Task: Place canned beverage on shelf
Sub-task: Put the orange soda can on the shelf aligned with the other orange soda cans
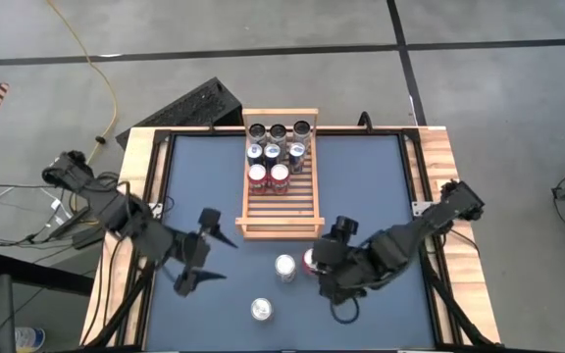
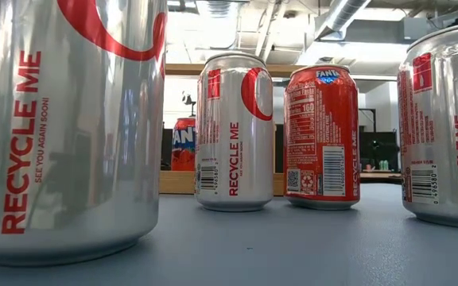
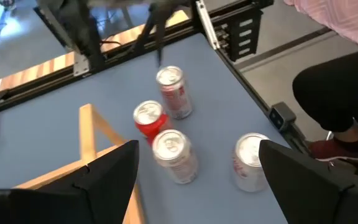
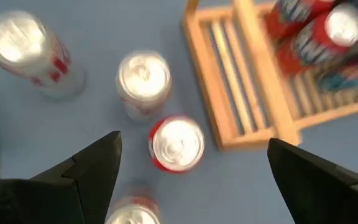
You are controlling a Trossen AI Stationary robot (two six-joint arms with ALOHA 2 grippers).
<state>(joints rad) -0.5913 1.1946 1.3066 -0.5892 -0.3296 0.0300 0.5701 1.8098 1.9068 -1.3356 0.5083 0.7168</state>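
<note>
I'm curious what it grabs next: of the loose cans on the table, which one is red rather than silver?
The red can standing nearest the shelf's front rail, right below the open right end effector. The other loose cans around it are silver.

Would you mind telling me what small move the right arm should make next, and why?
Probably lower the open right gripper straight down around the red can. It hovers above that can, jaws spread wide, nothing held, and the shelf beside it has its near slats bare.

Yellow cable [image 1: 101, 69] on grey floor; a person's red shoe [image 3: 337, 149] beside the table.
</note>
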